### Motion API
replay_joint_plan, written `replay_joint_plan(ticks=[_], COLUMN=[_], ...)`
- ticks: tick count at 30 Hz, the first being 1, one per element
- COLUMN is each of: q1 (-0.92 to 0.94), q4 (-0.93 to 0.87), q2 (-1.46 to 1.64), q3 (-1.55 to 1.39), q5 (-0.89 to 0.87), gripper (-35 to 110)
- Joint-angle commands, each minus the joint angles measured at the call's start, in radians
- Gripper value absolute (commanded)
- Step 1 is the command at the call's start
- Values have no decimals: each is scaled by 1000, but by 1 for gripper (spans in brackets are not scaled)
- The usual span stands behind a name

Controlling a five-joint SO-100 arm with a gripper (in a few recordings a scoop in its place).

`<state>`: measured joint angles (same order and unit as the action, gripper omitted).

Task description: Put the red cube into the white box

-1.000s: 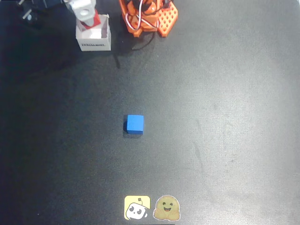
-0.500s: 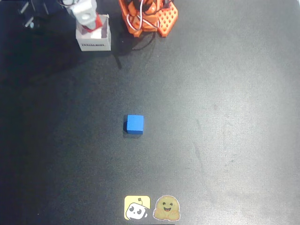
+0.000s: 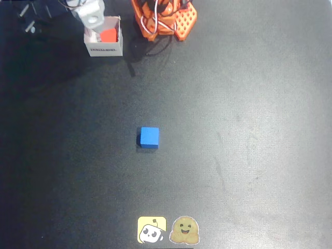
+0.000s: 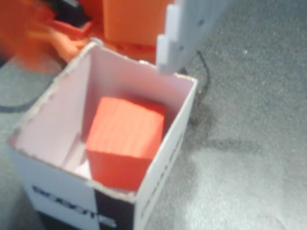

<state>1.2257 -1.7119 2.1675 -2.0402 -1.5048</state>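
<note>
The red cube (image 3: 108, 35) lies inside the white box (image 3: 104, 50) at the table's top left in the overhead view. The wrist view shows the red cube (image 4: 125, 140) resting slightly tilted on the floor of the white box (image 4: 163, 158), free of any finger. My gripper (image 3: 91, 14) hovers just above and to the left of the box, holding nothing. Its white finger (image 4: 184, 33) hangs over the box's far rim, and its jaws stand apart.
A blue cube (image 3: 149, 138) sits alone mid-table. The orange arm base (image 3: 163, 18) with its cables stands right of the box. Two stickers (image 3: 167, 230) lie at the bottom edge. Small dark parts (image 3: 27, 13) are scattered at the top left corner.
My gripper has let go of the red cube and drawn back up and to the left, away from the box. The cube now rests inside the box, uncovered.
</note>
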Motion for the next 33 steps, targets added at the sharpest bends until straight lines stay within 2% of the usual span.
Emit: replay_joint_plan(ticks=[1, 6, 11, 14, 19, 25, 33], q1=[-66, -350, -646, -758, -937, -1083, -1158], q4=[-55, 8, 169, 252, 273, 265, 258], q2=[64, 109, 120, 152, 241, 437, 508], q3=[55, 149, 184, 146, 87, -25, -67], q5=[71, 138, 143, 143, 143, 153, 219], gripper=[0, 0, 0, 0, 0, 0, 0])
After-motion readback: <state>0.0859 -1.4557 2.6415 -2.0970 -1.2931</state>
